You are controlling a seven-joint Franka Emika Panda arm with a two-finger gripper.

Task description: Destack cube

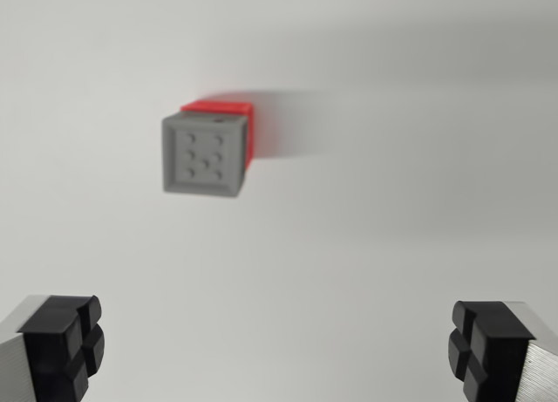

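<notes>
A grey cube (202, 154) with small dimples on its top face sits on a red cube (235, 116), of which only the far and right edges show. The stack stands left of centre in the wrist view, on a white surface. My gripper (275, 350) is open, its two black fingertips at the bottom corners of the view, one fingertip (65, 345) on the wrist view's left and the other on its right. Nothing lies between them. The stack is farther off than the fingertips, nearer the left one.
The white surface (392, 245) fills the view around the stack. A soft shadow runs from the red cube toward the wrist view's right.
</notes>
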